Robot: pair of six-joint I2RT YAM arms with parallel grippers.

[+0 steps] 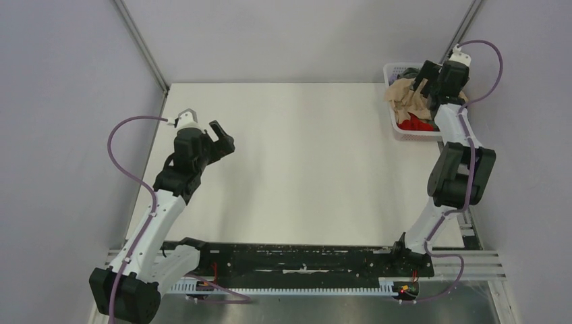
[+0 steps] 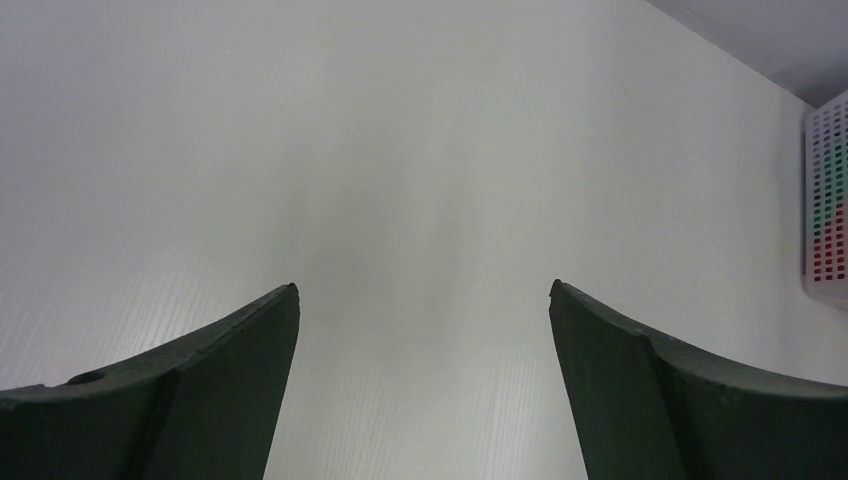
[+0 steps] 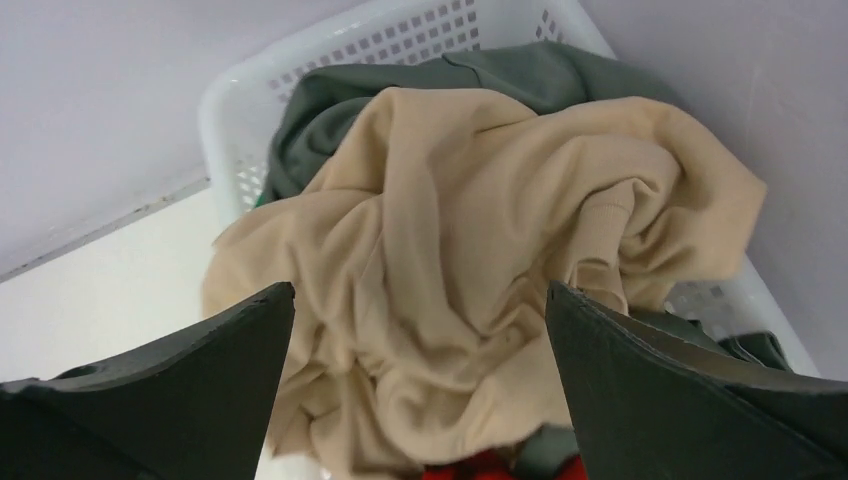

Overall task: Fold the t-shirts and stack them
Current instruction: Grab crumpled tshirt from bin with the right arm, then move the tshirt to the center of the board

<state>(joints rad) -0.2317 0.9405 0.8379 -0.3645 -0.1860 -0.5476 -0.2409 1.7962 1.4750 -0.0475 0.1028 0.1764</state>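
The t-shirts lie crumpled in a white lattice basket [image 1: 394, 128] at the far right of the table. A tan-beige t-shirt [image 3: 470, 260] [image 1: 405, 96] is on top, spilling over the basket's left rim. Under it show a grey-green t-shirt [image 3: 500, 75] and a bright red t-shirt [image 1: 415, 125] [image 3: 480, 468]. My right gripper [image 3: 420, 290] [image 1: 429, 81] hangs open just above the tan-beige t-shirt, nothing between its fingers. My left gripper [image 1: 221, 138] [image 2: 422, 288] stands open over the bare white table at the left, far from the shirts.
The basket [image 2: 825, 200] sits against the right wall, by the table's [image 1: 303, 169] far right corner. Grey walls close the table in at the back and both sides. A black rail with the arm bases runs along the near edge.
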